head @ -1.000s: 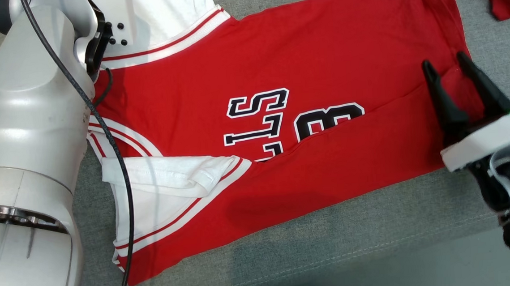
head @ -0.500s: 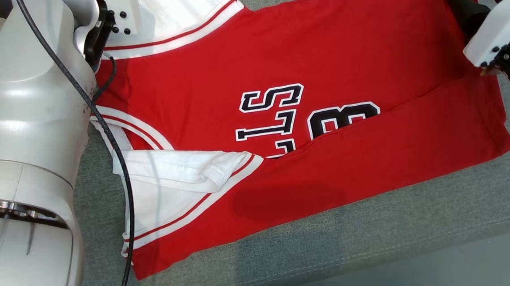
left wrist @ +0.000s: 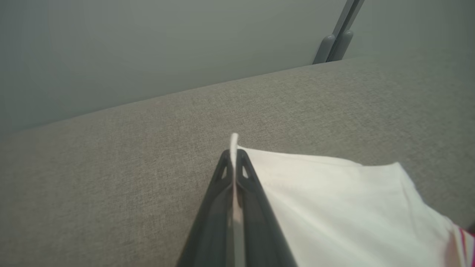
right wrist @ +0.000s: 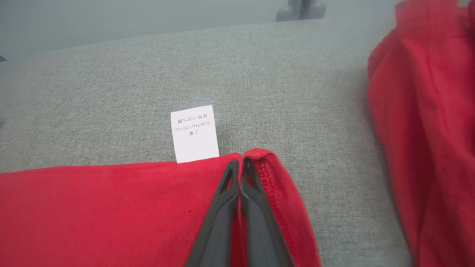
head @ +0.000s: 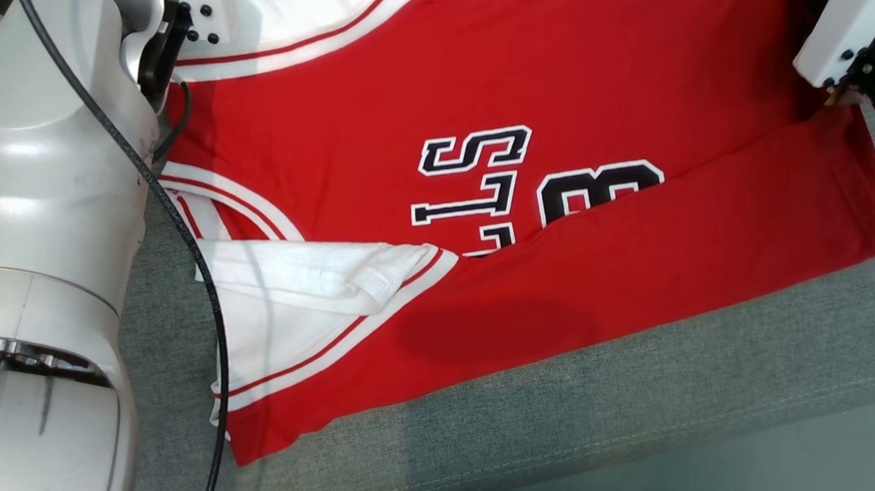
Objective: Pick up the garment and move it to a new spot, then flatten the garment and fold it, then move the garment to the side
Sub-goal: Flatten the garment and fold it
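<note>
Your right gripper (right wrist: 240, 163) clamps the jersey (head: 549, 76) at its red hem corner (right wrist: 267, 159), your left gripper (left wrist: 233, 154) its white sleeve (left wrist: 334, 204), likely for folding.

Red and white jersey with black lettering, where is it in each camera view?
Head view: the red and white jersey spreads across the middle.
Left wrist view: its white part lies lower right, pinched in the left end effector.
Right wrist view: its red corner lies bottom centre, pinched in the right end effector.
Shared landmark: the grey woven cushion.
</note>
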Tool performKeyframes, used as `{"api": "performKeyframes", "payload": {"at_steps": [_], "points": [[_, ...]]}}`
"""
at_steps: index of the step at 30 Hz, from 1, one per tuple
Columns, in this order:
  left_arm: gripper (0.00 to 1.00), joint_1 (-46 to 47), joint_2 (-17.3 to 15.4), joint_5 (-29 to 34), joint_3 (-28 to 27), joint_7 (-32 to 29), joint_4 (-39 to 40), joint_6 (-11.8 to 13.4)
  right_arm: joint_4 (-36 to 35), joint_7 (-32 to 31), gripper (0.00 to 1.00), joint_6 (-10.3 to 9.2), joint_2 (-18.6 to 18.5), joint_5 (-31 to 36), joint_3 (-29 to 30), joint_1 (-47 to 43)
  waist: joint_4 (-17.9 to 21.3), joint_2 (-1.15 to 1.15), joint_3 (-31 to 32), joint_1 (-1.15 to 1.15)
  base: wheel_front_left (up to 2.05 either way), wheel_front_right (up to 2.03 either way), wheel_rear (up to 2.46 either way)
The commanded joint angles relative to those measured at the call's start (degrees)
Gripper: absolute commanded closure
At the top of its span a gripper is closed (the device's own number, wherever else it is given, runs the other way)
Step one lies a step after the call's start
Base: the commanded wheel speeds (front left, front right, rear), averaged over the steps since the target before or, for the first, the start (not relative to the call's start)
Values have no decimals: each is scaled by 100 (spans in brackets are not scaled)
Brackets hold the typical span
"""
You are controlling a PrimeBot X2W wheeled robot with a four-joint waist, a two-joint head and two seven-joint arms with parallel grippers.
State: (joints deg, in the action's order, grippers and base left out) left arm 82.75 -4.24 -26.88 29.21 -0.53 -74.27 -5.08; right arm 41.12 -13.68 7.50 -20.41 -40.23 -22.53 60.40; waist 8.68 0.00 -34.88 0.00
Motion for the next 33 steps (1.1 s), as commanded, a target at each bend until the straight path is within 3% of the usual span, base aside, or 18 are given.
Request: {"api": "performKeyframes", "payload": {"at_steps": [1,8,20,27,33], "points": [[100,285,-245,-30,-28,141,145,-16,-56,155,100,-1,-97,30,44,61,-9,0,-6,0,0,0,0],[100,401,-424,30,26,1027,383,-35,149,593,100,-1,-245,-380,125,297,-89,0,-50,0,0,0,0],[100,-263,-443,-367,-144,1528,1101,-217,-513,1797,100,-1,-1212,-758,-1046,-375,-303,0,59,0,0,0,0],[100,-1468,-705,-460,-480,1551,2644,-202,-868,2590,100,-1,-1701,-1337,-1322,-982,-430,0,253,0,0,0,0],[100,-2785,-858,-412,-714,1552,4154,42,-1115,2795,100,-1,-2053,-1723,-1342,-1445,-548,0,420,0,0,0,0]]}}
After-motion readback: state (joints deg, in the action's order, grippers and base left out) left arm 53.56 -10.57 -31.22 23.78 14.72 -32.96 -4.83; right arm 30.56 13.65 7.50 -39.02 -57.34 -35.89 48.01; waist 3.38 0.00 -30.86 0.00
